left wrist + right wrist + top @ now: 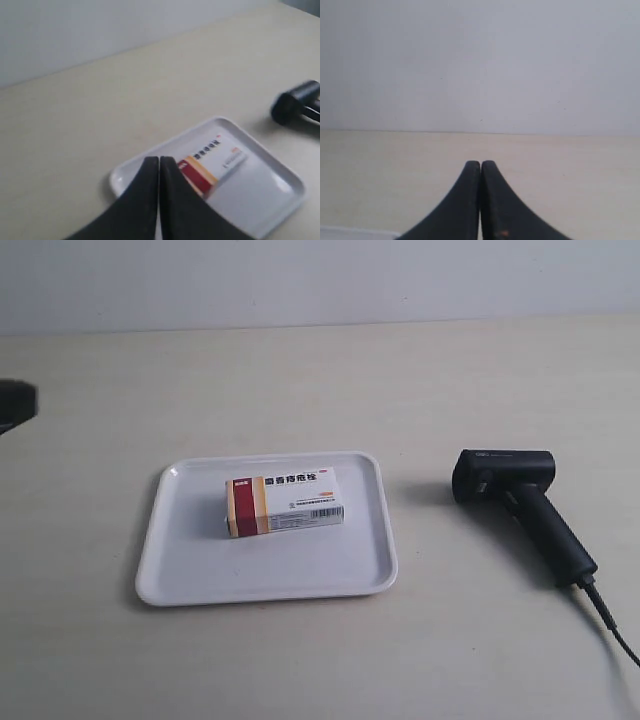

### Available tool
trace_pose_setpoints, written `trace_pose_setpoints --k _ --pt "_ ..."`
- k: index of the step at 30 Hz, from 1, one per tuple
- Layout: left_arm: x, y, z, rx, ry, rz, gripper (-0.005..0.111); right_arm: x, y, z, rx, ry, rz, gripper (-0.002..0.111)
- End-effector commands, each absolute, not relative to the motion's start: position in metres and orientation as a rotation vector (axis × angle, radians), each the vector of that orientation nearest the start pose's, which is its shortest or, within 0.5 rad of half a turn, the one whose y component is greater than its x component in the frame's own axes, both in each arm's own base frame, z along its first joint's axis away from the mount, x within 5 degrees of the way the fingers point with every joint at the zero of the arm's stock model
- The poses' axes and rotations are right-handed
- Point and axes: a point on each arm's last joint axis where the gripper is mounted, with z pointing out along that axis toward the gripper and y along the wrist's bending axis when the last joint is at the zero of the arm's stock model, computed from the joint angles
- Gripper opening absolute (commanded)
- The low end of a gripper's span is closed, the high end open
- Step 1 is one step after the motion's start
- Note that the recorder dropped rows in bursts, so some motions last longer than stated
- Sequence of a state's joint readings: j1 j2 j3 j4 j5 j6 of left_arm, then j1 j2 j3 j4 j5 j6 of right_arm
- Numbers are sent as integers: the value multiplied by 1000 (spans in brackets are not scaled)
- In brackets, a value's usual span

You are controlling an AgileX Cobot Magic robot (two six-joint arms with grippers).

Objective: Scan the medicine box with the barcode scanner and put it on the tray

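The medicine box lies flat inside the white tray, red and orange band toward the exterior view's left. The black barcode scanner lies on the table beside the tray at the exterior view's right, its cable trailing toward the front. In the left wrist view my left gripper is shut and empty, well back from the tray, the box and the scanner head. My right gripper is shut, with only bare table and wall in front of it.
A dark arm part shows at the exterior view's left edge. The beige table runs back to a pale wall.
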State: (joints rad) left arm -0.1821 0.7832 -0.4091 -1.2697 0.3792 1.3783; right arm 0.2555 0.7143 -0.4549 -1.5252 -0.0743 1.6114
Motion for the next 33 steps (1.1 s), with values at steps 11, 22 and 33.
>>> trace_pose_setpoints --k 11,22,33 --pt "63 -23 206 148 1610 -323 3 141 45 303 -193 1718 339 1" --pt "52 -5 235 140 1419 -63 3 141 45 303 -193 1718 339 1" --pt "56 -3 214 70 1473 -79 3 141 45 303 -193 1718 339 1"
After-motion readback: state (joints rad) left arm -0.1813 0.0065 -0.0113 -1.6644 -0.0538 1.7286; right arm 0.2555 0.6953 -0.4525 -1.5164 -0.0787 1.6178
